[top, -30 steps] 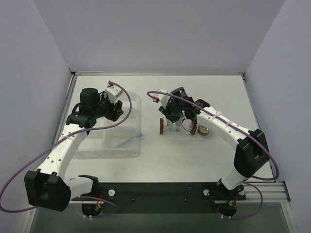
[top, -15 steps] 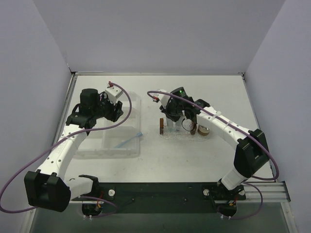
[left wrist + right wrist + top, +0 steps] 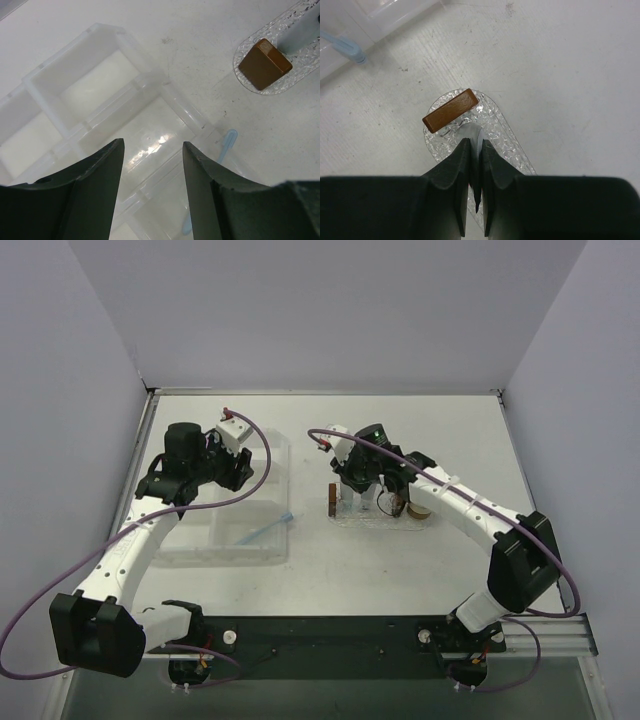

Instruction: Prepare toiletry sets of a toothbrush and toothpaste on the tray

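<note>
Over the tray, the right gripper pinches the toothpaste by its flat end. It looks light and squashy, so it is probably best held there. Left of the tray, the left gripper hangs spread near the toothbrush.

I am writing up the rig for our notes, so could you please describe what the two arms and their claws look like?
Both the left arm and right arm have white links with bulky black joints, each trailing a purple cable. The left claw and right claw have two dark, matte, tapering fingers. A green light glows near the right wrist.
</note>
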### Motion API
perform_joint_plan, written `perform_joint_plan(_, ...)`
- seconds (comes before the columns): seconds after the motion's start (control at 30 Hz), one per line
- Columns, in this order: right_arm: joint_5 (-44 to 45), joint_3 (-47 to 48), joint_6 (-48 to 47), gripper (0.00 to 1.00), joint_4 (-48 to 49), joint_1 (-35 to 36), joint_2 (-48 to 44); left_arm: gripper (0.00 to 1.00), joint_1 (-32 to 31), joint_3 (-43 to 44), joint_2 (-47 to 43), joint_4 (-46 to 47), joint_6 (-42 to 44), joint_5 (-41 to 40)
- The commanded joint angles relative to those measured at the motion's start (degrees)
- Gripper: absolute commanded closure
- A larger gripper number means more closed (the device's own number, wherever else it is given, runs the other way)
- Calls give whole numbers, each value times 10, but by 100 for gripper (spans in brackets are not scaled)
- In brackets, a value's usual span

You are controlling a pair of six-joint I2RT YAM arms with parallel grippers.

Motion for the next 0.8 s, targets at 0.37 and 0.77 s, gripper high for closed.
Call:
perform_joint_plan(0.37, 2, -38, 10, 96, 64, -1, -42, 40, 5, 17, -10, 5, 3, 10)
perform_joint_plan(0.77, 24, -21, 7, 73, 46, -1, -39, 40, 4, 9, -12, 7, 3, 9)
